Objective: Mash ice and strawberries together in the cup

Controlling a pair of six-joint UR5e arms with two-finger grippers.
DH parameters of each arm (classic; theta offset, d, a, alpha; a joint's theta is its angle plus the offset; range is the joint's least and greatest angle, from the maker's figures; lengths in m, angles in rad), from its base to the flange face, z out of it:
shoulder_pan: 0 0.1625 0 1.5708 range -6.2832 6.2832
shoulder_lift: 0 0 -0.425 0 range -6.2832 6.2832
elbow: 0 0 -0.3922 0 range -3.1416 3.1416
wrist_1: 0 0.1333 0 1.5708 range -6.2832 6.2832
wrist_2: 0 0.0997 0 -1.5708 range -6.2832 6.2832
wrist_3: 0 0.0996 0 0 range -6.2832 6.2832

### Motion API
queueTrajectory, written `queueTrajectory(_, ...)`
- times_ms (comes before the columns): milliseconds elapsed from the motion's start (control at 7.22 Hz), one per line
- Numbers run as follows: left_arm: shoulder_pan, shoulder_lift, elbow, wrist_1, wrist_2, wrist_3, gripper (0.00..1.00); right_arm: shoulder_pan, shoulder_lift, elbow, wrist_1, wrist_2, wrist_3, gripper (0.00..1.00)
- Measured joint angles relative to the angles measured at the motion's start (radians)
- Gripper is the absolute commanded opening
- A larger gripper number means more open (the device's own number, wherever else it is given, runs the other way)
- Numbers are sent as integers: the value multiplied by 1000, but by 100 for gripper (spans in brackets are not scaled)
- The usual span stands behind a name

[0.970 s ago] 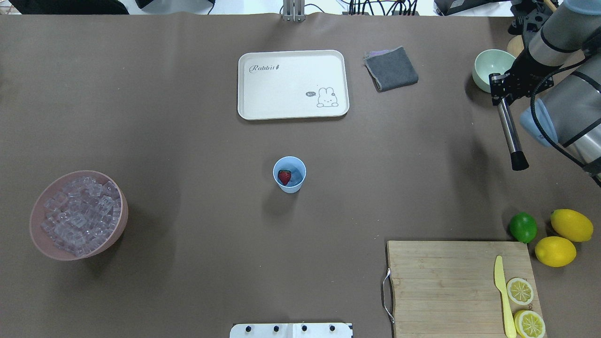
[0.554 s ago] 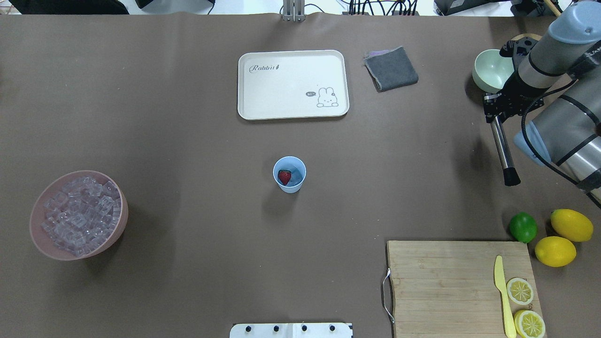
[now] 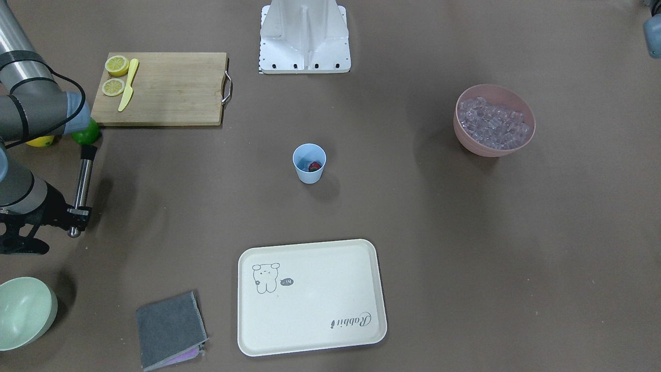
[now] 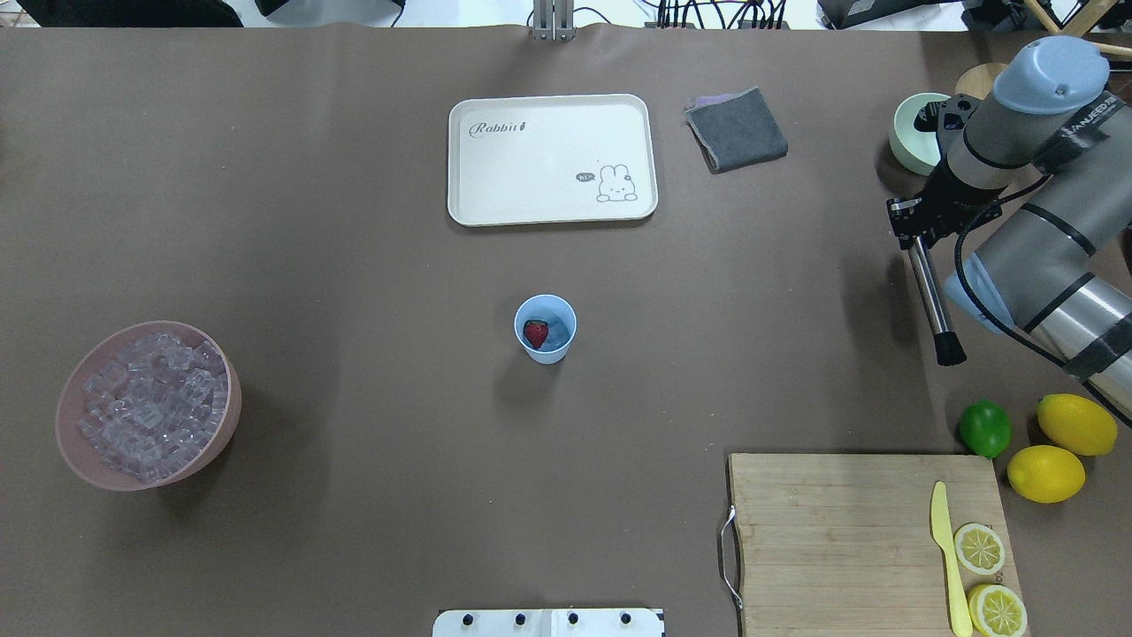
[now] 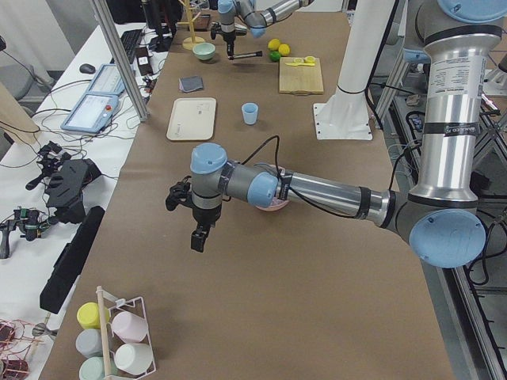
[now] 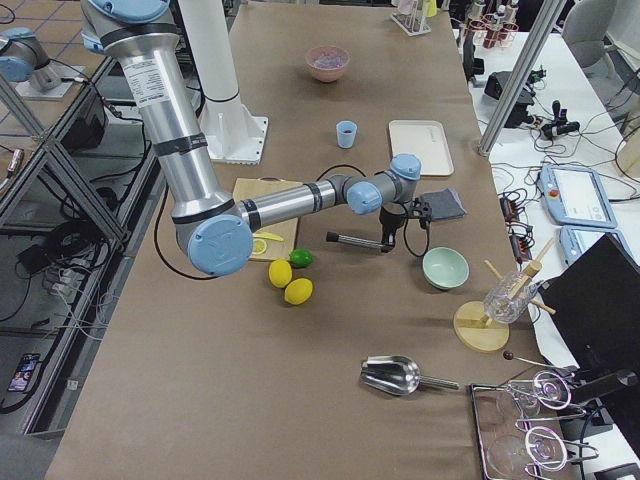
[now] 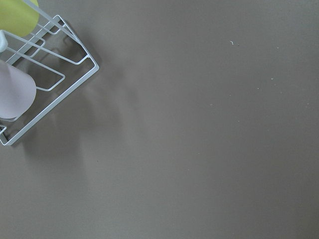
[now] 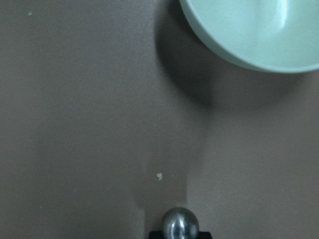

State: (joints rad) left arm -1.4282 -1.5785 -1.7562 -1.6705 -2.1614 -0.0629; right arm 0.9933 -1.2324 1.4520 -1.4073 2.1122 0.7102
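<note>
1. The cup [image 4: 545, 329] stands upright in the middle of the table, well apart from both arms. The strawberry [image 4: 535, 333] lies inside it.
2. The ice [image 4: 152, 402] is heaped in a pink bowl [image 4: 71, 442] far off on the left side.
3. The right gripper [image 4: 909, 223] is clenched on one end of a metal rod [image 4: 926, 292]. It holds the rod over the table's right side, between a pale green bowl [image 4: 909, 133] and a lime [image 4: 985, 428], with the black tip towards the lime.
4. The left gripper [image 5: 200, 236] hangs over bare table beyond the pink bowl, near a wire rack [image 7: 79, 41]. I cannot tell whether it is released or clenched.
</note>
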Motion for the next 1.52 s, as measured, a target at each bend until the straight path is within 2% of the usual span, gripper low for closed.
queueTrajectory(139, 0, 0, 0, 0, 0, 0, 98, -4, 3, -20, 25, -11, 0, 39)
queueTrajectory(277, 0, 0, 0, 0, 0, 0, 98, -6, 6, -37, 47, -16, 0, 99)
queueTrajectory(554, 0, -12, 0, 0, 4, 0, 98, -5, 9, -47, 67, -18, 0, 100)
queueTrajectory(831, 0, -22, 3, 0, 12, 0, 98, 36, 7, -8, 55, -1, -11, 100)
queueTrajectory(970, 0, -26, 4, 1, 13, 2, 98, 84, 2, 47, -11, 15, -45, 100)
queueTrajectory(1247, -4, -25, 6, 15, 7, 45, 98, 189, -21, 228, -315, 11, -255, 100)
queueTrajectory(1386, -11, -23, 6, 31, 4, 66, 98, 250, -78, 310, -416, 8, -364, 100)
queueTrajectory(1524, -24, -17, 7, 45, 2, 76, 98, 319, -162, 366, -455, 17, -470, 100)
